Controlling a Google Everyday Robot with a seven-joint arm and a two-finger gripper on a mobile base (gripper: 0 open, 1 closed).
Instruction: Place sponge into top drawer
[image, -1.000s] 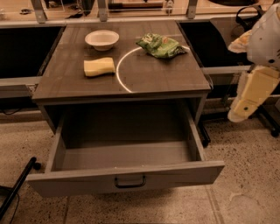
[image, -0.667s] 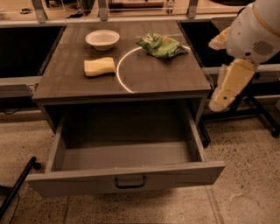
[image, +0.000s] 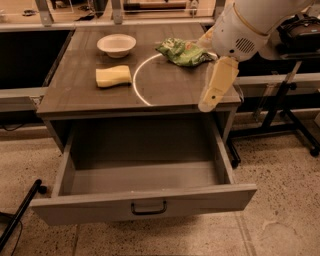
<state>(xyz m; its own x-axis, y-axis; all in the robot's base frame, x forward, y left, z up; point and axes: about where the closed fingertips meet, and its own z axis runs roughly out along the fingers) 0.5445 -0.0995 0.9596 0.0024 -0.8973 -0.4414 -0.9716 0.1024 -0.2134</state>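
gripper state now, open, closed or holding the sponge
Gripper: open; it is at the right front corner of the table, not holding the sponge, which lies on the tabletop.

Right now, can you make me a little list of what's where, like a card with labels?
sponge: on the table, front left, not touched
bowl: on the table, just behind the sponge
green bag: on the table, back right
drawer: pulled open, sponge not in it yet
gripper: hangs at the table's front right corner, apart from the sponge
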